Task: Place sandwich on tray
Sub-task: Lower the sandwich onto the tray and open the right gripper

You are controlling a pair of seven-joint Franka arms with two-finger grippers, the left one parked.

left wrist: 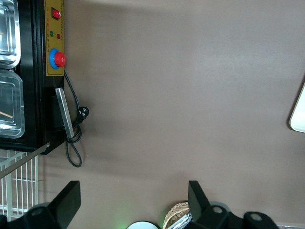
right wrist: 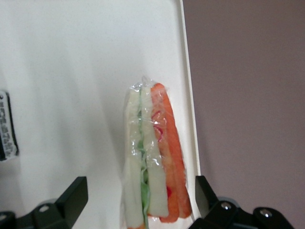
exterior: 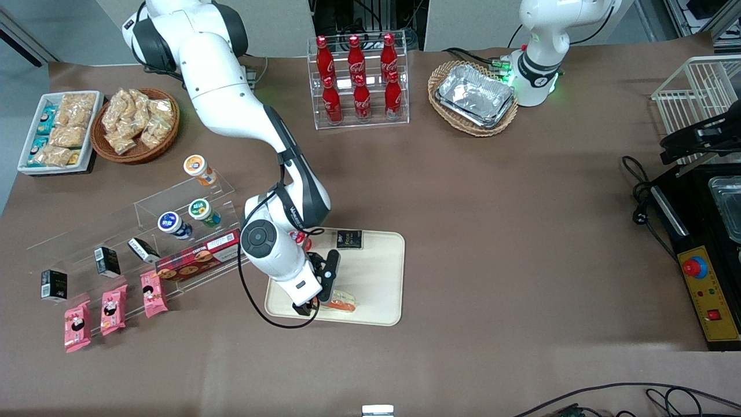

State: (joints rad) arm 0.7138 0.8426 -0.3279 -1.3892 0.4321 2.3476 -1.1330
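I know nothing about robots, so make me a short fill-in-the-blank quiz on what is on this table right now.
1. The sandwich lies on the cream ____, close to its rim.
2. The gripper hangs over the sandwich with its fingers ____, one on each side.
3. The small black packet also sits on the ____.
4. The rack holds ____ red bottles.

Missing words: tray; open; tray; six
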